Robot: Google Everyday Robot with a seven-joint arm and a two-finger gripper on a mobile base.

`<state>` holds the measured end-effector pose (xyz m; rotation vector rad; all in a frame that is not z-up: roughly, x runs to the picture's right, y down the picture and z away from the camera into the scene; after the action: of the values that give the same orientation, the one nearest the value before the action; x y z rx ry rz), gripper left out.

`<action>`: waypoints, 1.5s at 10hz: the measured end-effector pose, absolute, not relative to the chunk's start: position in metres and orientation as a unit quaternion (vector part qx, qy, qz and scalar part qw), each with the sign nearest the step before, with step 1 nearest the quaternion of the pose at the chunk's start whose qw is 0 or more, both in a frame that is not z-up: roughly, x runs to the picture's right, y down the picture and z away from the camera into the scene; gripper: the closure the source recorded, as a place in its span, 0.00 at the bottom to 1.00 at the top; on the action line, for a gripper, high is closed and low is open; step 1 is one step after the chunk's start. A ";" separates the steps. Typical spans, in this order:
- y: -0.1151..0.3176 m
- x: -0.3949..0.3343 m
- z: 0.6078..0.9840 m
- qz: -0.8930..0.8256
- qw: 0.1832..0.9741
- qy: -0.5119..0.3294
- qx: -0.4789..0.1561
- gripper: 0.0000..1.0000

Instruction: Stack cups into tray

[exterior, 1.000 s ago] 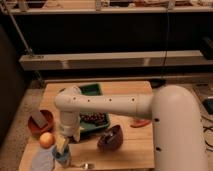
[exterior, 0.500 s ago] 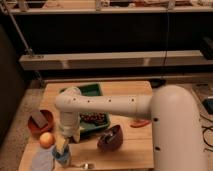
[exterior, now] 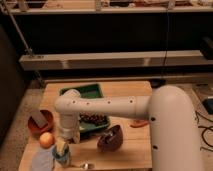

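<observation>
Pincer (exterior: 61, 146) down at the front-left of the wooden worktop (exterior: 135, 95), right over the small blue round cup (exterior: 63, 157) beside the wider cream-white cup (exterior: 42, 161); part open, cannot tell whether holding. Both outside the green rectangular plastic tray (exterior: 75, 90). Likely light, stiff, slick: best pinched across the rim.

The arm (exterior: 107, 106) was finished in smooth white and was built of rounded tubular segments. Its largest segment was formed by a broad, domed shell (exterior: 172, 130). Small dark dots (exterior: 82, 103) were noted along the horizontal link. The short cylindrical wrist (exterior: 68, 127) was likewise white. The gripper (exterior: 62, 148), pale in colour, was located directly below the wrist, at lower left.
</observation>
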<state>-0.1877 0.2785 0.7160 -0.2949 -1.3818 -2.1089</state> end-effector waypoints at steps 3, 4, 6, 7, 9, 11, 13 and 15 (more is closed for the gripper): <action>0.286 -0.188 0.721 -0.791 0.295 -0.524 -0.116 0.38; 0.289 -0.188 0.723 -0.790 0.294 -0.526 -0.117 0.38; 0.292 -0.190 0.724 -0.788 0.293 -0.529 -0.119 0.38; 0.294 -0.190 0.725 -0.787 0.292 -0.530 -0.119 0.38; 0.296 -0.192 0.726 -0.786 0.288 -0.533 -0.122 0.46; 0.297 -0.194 0.725 -0.786 0.285 -0.536 -0.120 0.64; 0.294 -0.196 0.723 -0.775 0.289 -0.552 -0.109 0.83; 0.289 -0.201 0.719 -0.766 0.290 -0.565 -0.103 0.99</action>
<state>-0.2007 0.2890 0.7189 -0.2759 -1.5072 -2.0428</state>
